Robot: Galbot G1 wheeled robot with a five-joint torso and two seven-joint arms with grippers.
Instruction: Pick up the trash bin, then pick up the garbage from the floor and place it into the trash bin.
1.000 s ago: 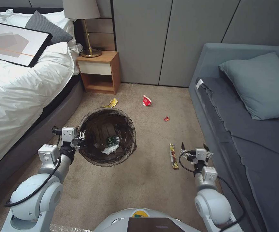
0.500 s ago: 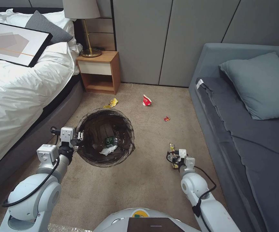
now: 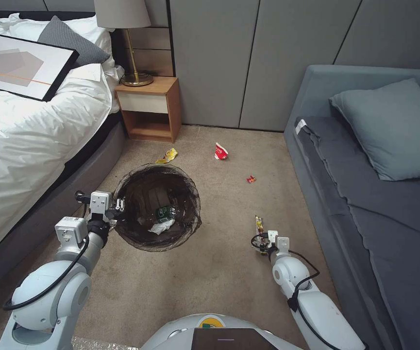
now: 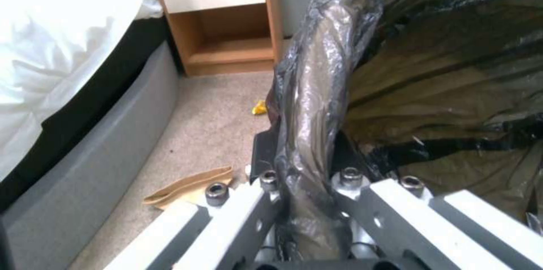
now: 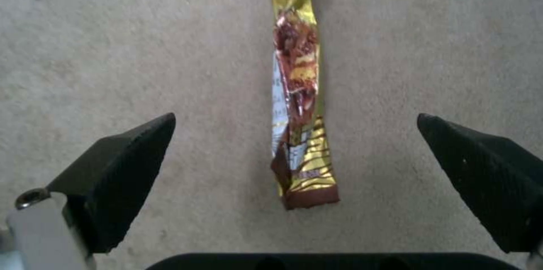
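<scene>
While the robot's 2 arms are busy down low, the biggest stuff in the head view is furniture: the bed (image 3: 30,126) with white sheets on the left and the grey sofa (image 3: 379,194) on the right, with the beige carpet floor (image 3: 219,272) running between them up to the wooden nightstand (image 3: 149,109). Next down in size is the trash bin (image 3: 156,208), lined with a dark see-through bag folded over its rim, sitting left of center near the bed. The left gripper (image 3: 118,208) is clamped onto the bin's rim on the bed side, and the left wrist view shows its fingers (image 4: 266,155) pinching the bag-covered edge from both sides. Inside the bin there's a small bottle (image 3: 167,212) and a bit of crumpled white paper (image 3: 161,226). A flattened brown paper bag (image 4: 189,185) lies on the carpet beside the bin, between it and the bed. Over on the right, the right gripper (image 3: 264,241) is down close to the floor with its jaws spread wide apart, holding nothing. The long striped gold and brown snack wrapper (image 5: 298,92) lies flat on the carpet between the 2 black fingertips (image 5: 121,168), touching neither. Farther back on the floor are a red and white wrapper (image 3: 221,151), a yellow wrapper (image 3: 168,155) and a tiny red scrap (image 3: 251,179), all well apart from each other.
</scene>
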